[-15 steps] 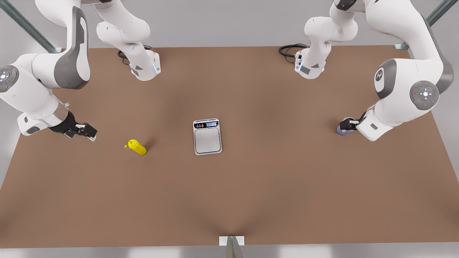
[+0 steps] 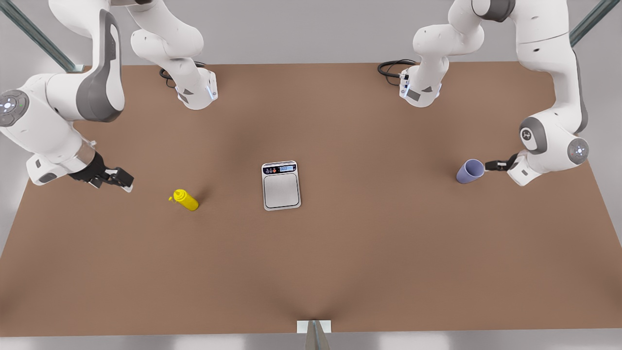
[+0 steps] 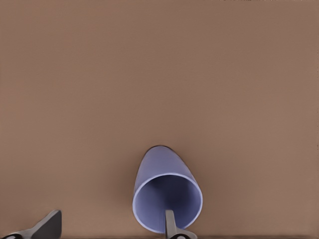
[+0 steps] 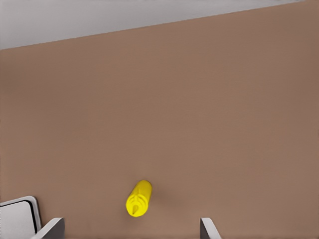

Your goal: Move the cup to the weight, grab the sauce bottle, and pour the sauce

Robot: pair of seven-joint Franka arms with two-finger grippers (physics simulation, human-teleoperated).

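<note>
The lavender-blue cup [image 2: 470, 171] is on the table at the front view's right, standing upright with its mouth up. In the left wrist view one fingertip [image 3: 171, 222] reaches into the mouth of the cup [image 3: 164, 172] and the other stands far outside it, so the left gripper [image 3: 108, 226] is open. The yellow sauce bottle [image 2: 186, 200] stands upright at the front view's left. My right gripper [image 2: 119, 179] hovers open a short way from it, and the bottle [image 4: 139, 198] points its nozzle up. The weight [image 2: 281, 185] sits mid-table with a bare plate.
Both arm bases [image 2: 197, 95] and a coiled black cable [image 2: 391, 68] stand at the table's far edge. A corner of the weight [image 4: 17, 216] shows beside the right gripper's finger. Brown tabletop [image 2: 379, 243] stretches wide between the objects.
The left arm has drawn back toward the front view's right and lowered its wrist; the cup, earlier under the gripper, now shows uncovered. The right gripper shifted slightly toward the bottle.
</note>
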